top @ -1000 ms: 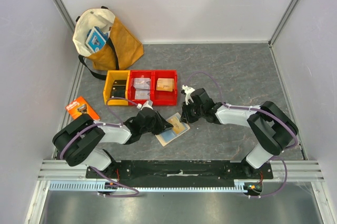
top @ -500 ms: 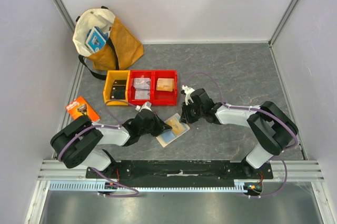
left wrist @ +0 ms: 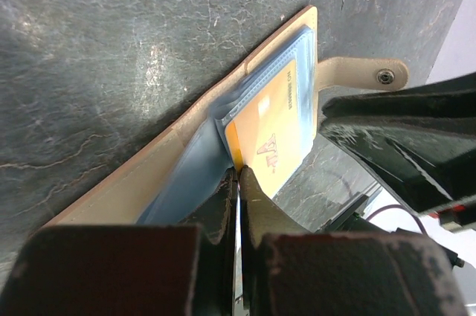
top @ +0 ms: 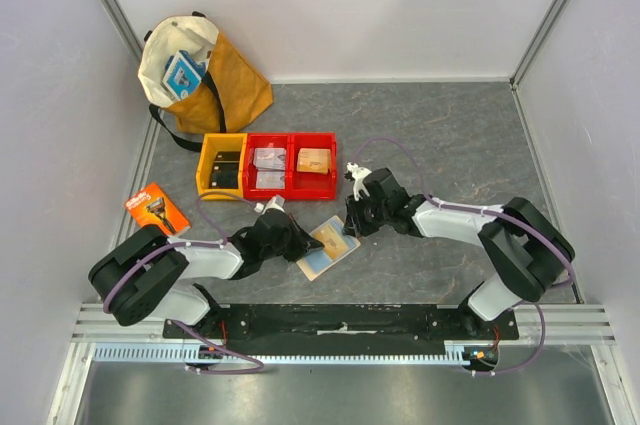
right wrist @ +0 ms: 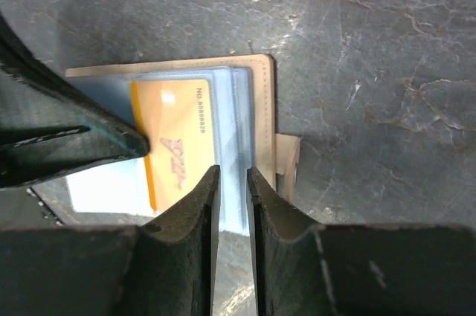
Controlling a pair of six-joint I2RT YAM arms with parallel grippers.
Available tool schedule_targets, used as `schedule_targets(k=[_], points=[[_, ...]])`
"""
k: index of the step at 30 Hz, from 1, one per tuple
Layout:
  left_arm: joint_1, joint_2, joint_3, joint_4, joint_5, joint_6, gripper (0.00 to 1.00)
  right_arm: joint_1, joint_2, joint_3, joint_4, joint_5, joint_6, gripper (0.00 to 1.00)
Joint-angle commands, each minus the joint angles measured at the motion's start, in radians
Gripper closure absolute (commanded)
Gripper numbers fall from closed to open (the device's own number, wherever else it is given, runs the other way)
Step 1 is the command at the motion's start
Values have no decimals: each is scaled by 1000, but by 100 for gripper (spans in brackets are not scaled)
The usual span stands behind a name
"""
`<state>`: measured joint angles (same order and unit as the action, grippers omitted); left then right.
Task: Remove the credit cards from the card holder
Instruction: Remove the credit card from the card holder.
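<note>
The beige card holder [top: 328, 247] lies open on the grey table between my two grippers. Its pale blue sleeves [right wrist: 236, 100] face up and its snap tab [left wrist: 362, 74] sticks out at the side. A yellow credit card [left wrist: 277, 131] sits partly out of a sleeve and also shows in the right wrist view [right wrist: 177, 137]. My left gripper [left wrist: 239, 172] is shut on this card's near edge. My right gripper [right wrist: 233, 182] is slightly open at the sleeve stack at the holder's other side. I cannot pick out the light grey card.
A yellow bin [top: 221, 167] and two red bins [top: 292, 165], one with a tan block [top: 314, 160], stand just behind the holder. An orange razor package [top: 156, 207] lies at the left. A tan tote bag [top: 205, 70] sits at the back left.
My left gripper has hardly moved, with the yellow card's edge in it. The right gripper has stayed on the holder.
</note>
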<state>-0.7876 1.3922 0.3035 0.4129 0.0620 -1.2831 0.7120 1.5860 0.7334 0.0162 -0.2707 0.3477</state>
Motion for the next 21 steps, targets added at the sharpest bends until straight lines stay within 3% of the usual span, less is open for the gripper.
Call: schedule_targets(k=[1, 11, 21], points=[[-7, 18, 13, -65, 10, 7, 98, 9, -81, 26, -27, -47, -9, 73], [-7, 13, 17, -65, 9, 11, 98, 24, 15, 51, 74, -143, 39, 82], [-7, 1, 5, -66, 7, -1, 96, 21, 71, -8, 108, -36, 80, 92]])
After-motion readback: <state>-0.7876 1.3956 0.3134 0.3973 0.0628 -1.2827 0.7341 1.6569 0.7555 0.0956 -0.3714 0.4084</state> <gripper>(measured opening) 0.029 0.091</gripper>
